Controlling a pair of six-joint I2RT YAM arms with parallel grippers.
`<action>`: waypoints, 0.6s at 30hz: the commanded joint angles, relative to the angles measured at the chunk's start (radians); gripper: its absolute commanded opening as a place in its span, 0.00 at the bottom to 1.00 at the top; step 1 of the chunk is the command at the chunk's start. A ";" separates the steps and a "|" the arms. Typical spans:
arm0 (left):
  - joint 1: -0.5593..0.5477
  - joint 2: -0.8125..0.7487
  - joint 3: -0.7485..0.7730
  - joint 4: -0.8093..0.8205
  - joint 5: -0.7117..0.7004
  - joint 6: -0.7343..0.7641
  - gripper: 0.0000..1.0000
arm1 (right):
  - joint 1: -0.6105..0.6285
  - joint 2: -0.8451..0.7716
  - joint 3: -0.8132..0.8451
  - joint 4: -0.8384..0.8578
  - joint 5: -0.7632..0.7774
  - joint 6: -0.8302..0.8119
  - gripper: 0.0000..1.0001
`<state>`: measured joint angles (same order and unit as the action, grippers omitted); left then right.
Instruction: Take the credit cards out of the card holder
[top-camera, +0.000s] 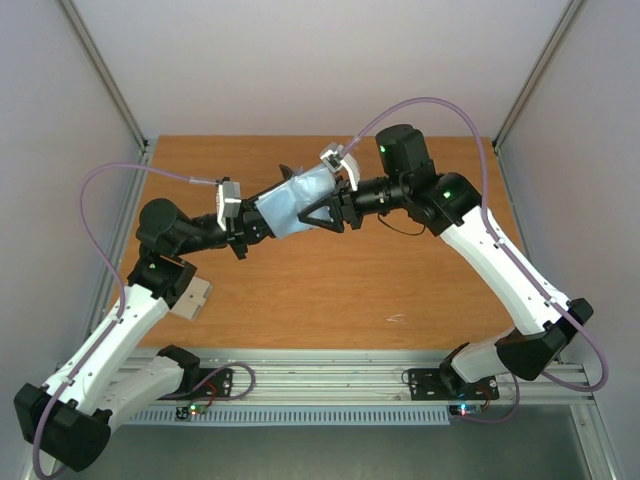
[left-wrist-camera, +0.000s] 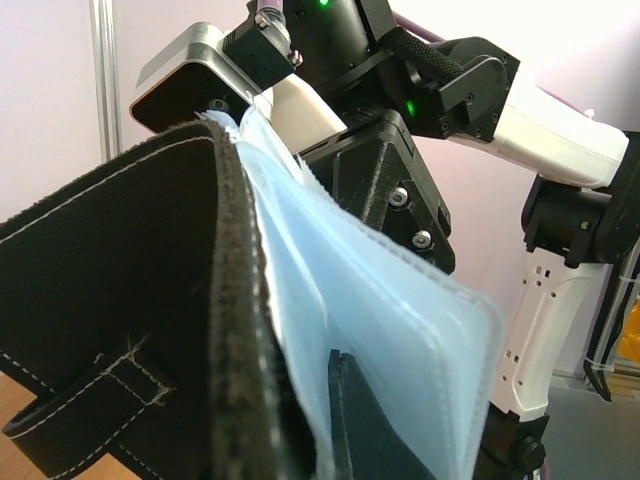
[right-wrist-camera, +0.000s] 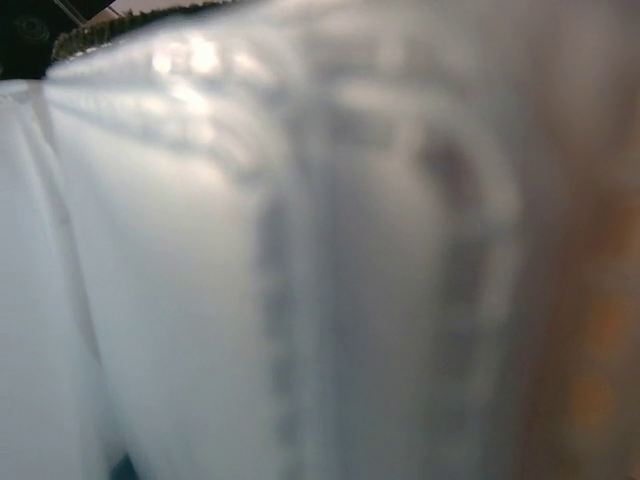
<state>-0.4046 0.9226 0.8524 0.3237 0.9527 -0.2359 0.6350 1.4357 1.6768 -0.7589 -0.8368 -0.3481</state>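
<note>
Top external view: the black fabric folding card holder (top-camera: 295, 207), spread open to its pale blue clear-plastic sleeves, hangs above the orange-brown wooden table (top-camera: 330, 290). Its long axis runs from one claw to the other. The left gripper (top-camera: 243, 228) is clamped on the holder's left end. The right gripper (top-camera: 328, 208) meets its right end, so the sleeves lie straight ahead of that claw, which looks the better placed to pull. A pale flat piece (top-camera: 190, 298) lies on the table left of the holder, towards the arm bases; I cannot tell what it is.

Left wrist view: the holder's stitched black cover (left-wrist-camera: 120, 300) is at the left and the sleeves (left-wrist-camera: 400, 330) fan rightward. The right claw's black finger (left-wrist-camera: 385, 180) is just behind them. Whether its jaws pinch anything I cannot tell. No credit card shows plainly.

Right wrist view: blurred sleeve plastic (right-wrist-camera: 250, 280) fills the frame.

No brand, label or writing is readable in any view.
</note>
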 joint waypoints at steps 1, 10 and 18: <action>0.006 -0.008 -0.013 0.009 0.016 0.004 0.05 | -0.017 -0.068 0.012 0.038 0.039 -0.013 0.15; 0.006 -0.008 -0.026 0.033 0.037 -0.044 0.64 | -0.043 -0.068 0.026 0.009 0.062 -0.045 0.12; -0.008 0.019 0.009 0.050 0.027 -0.067 0.75 | -0.016 0.010 0.082 -0.058 0.050 -0.068 0.14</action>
<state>-0.4007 0.9249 0.8352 0.3202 0.9764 -0.2829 0.5964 1.4124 1.7187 -0.7944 -0.7815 -0.3870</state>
